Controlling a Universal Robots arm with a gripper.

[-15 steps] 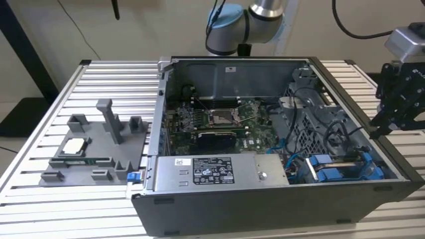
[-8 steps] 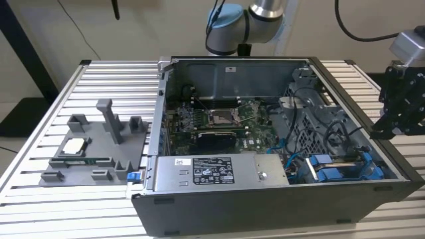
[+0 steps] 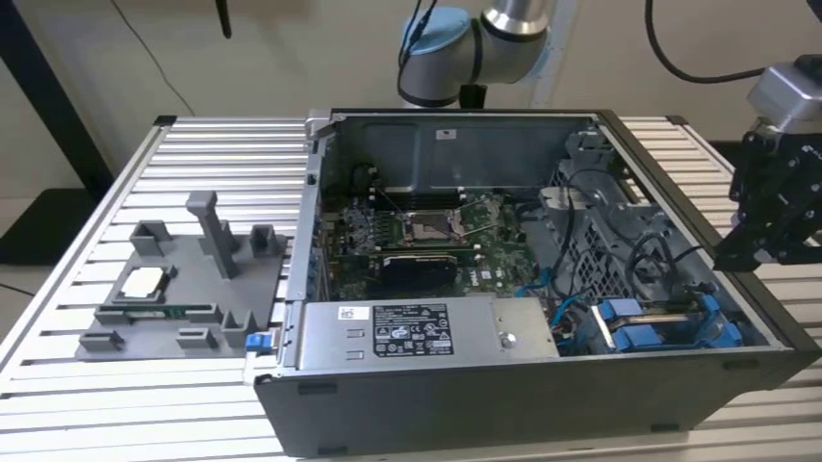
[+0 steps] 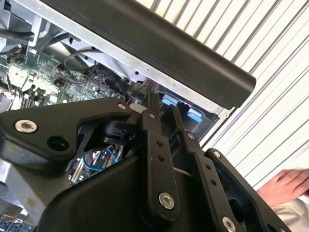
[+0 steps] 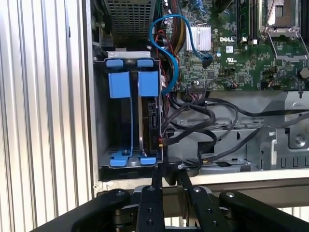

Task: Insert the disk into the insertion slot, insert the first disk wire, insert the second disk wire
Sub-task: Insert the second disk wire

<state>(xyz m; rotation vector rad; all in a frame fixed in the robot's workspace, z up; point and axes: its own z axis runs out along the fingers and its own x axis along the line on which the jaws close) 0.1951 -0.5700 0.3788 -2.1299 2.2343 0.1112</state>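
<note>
In the first wrist view the insertion slot [image 5: 126,121] is a grey bay with blue plastic fittings in a corner of the open computer case. The disk [image 5: 150,113] stands edge-on in the bay's inner half, under a blue carrier tab. A black wire [image 5: 193,126] ends at a small plug right beside the disk's edge. A blue wire [image 5: 166,46] loops over the green board. My gripper [image 5: 169,170] hovers just outside the case wall by the bay, fingers close together, nothing visible between them. In the exterior view the gripper [image 3: 749,252] hangs over the case's right wall, near the slot [image 3: 661,327].
The grey labelled power-supply box [image 3: 424,332] sits at the case front beside the bay. A perforated metal cage [image 5: 128,17] adjoins the bay. A grey fixture [image 3: 180,289] with small parts lies at the exterior view's left. A person's hand [image 4: 285,186] rests on the ribbed table.
</note>
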